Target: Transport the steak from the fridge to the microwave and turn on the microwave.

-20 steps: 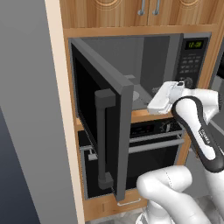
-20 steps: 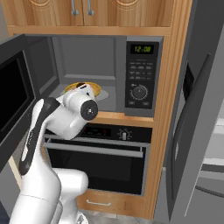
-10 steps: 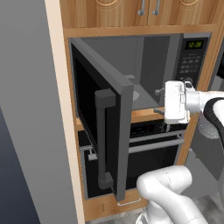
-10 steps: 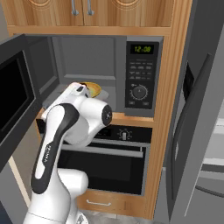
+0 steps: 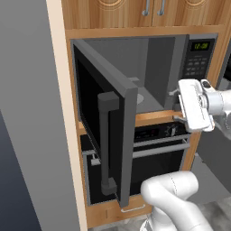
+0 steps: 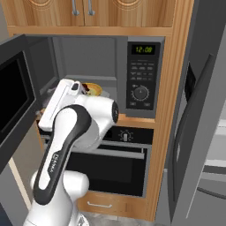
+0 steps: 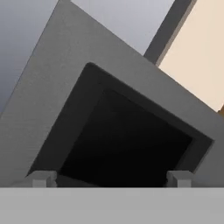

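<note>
Hand (image 7: 111, 178) now before microwave door (image 5: 106, 140)

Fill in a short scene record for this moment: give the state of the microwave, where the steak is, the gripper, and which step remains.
microwave: door swung wide open, clock lit green
steak: on its plate inside the microwave, partly hidden by the arm
gripper: open, empty, facing the inner side of the door
oven: below the microwave, shut
remaining step: likely shut the door, then turn on the microwave
</note>
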